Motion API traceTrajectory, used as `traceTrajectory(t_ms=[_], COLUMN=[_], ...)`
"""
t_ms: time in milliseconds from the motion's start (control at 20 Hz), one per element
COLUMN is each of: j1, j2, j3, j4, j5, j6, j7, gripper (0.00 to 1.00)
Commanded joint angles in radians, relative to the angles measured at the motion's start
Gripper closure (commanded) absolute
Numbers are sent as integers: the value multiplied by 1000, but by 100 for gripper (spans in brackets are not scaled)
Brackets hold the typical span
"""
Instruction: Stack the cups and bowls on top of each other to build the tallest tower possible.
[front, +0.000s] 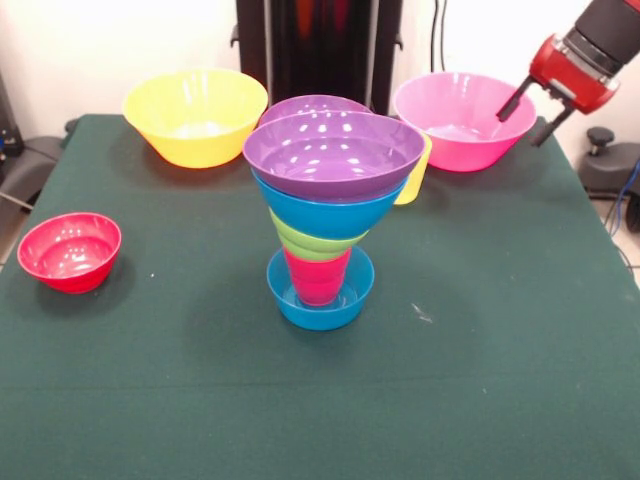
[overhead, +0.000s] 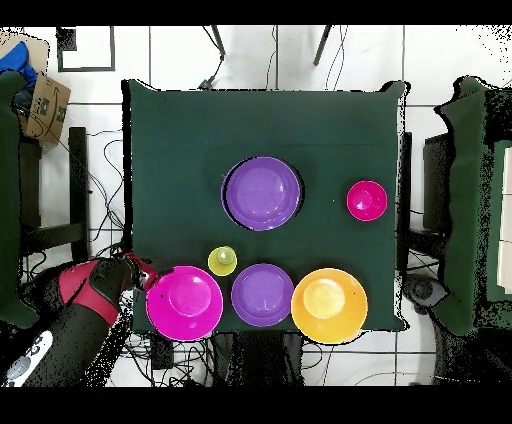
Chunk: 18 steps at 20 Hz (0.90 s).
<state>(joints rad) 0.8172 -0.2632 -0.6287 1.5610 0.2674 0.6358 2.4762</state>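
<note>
The tower stands mid-table: a small blue bowl (front: 320, 300) as base, the red cup (front: 317, 277) in it, then a lime green bowl (front: 312, 245), a medium blue bowl (front: 325, 207) and a purple bowl (front: 333, 152) on top. From overhead only the top purple bowl (overhead: 262, 192) shows. The yellow cup (front: 413, 180) (overhead: 222, 261) stands behind the tower, partly hidden. My gripper (front: 531, 113) (overhead: 146, 274) is open and empty, in the air just beside the outer rim of the large pink bowl (front: 463, 122) (overhead: 184, 302).
A second purple bowl (front: 313, 104) (overhead: 262, 294) and the large yellow bowl (front: 195, 116) (overhead: 329, 305) sit along the robot's side of the green table (front: 500, 350). A small red bowl (front: 70, 251) (overhead: 367, 200) sits alone on the other side from my gripper.
</note>
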Motion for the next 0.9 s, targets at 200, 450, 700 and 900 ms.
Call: traceTrajectory(t_ms=[200,450,700,900], j1=[0,-10,-12,-21], j2=[57,64,69,48], j3=[25,33,40,70], j4=[-50,-55,-57,-22], j5=[-35,-22,-7,7], j6=[21,6,0,-20], j7=[140,134,141,139], gripper=[0,0,0,0])
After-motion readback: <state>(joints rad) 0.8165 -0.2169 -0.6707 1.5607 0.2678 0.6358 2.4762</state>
